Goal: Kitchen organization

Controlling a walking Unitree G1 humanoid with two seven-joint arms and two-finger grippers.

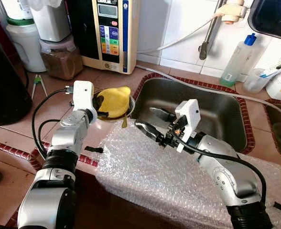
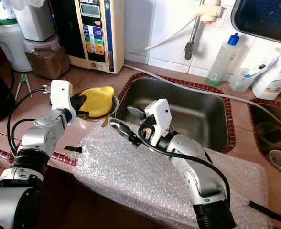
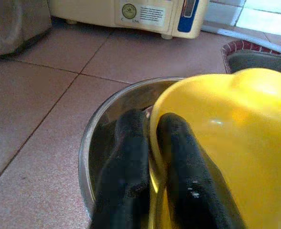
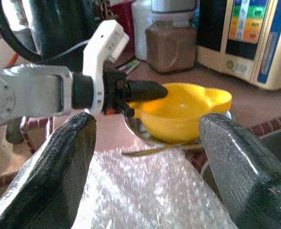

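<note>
Beside the sink [image 1: 236, 102], left gripper [image 1: 102, 104] pinches the yellow bowl [image 1: 115, 100] rim inside the steel bowl [image 3: 100, 126]; right gripper [image 1: 147, 121] waits open nearby.

A yellow plastic bowl [image 1: 114, 100] sat tilted inside a steel bowl [image 3: 100, 125] on the counter [image 1: 54, 107] beside the sink [image 1: 217, 112].

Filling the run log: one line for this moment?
left claw shut on yellow bowl rim | bowl in steel bowl | right claw open over bubble wrap
</note>
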